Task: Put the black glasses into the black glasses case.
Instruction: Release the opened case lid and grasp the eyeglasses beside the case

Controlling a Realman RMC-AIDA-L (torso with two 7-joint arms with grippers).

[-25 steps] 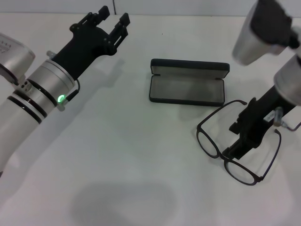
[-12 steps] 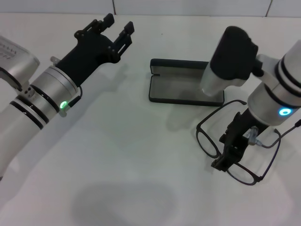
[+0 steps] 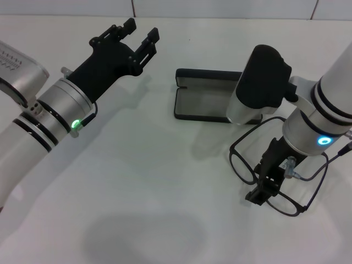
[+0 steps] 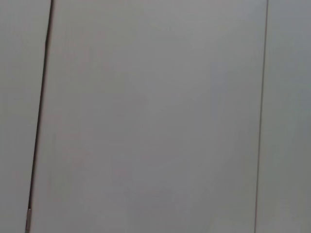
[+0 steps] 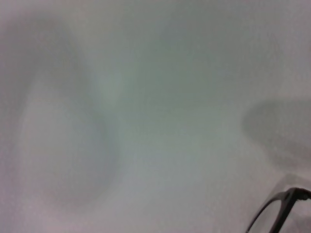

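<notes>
The black glasses lie unfolded on the white table at the right front, lenses toward me. A bit of their frame shows in the right wrist view. The black glasses case lies open behind them at the middle, grey lining up and lid raised at the back. Its right end is hidden by my right arm. My right gripper points down at the bridge between the two lenses. My left gripper is open and empty, held above the table at the back left, apart from the case.
The white table carries only the case and glasses. A grey wall with seams runs along its far edge. My right arm's black elbow housing hangs over the case's right end. The left wrist view shows only a plain panel.
My right arm has swung in over the case's right end, and its gripper has come down to the glasses' bridge. The glasses have not moved. The left gripper drifted slightly right.
</notes>
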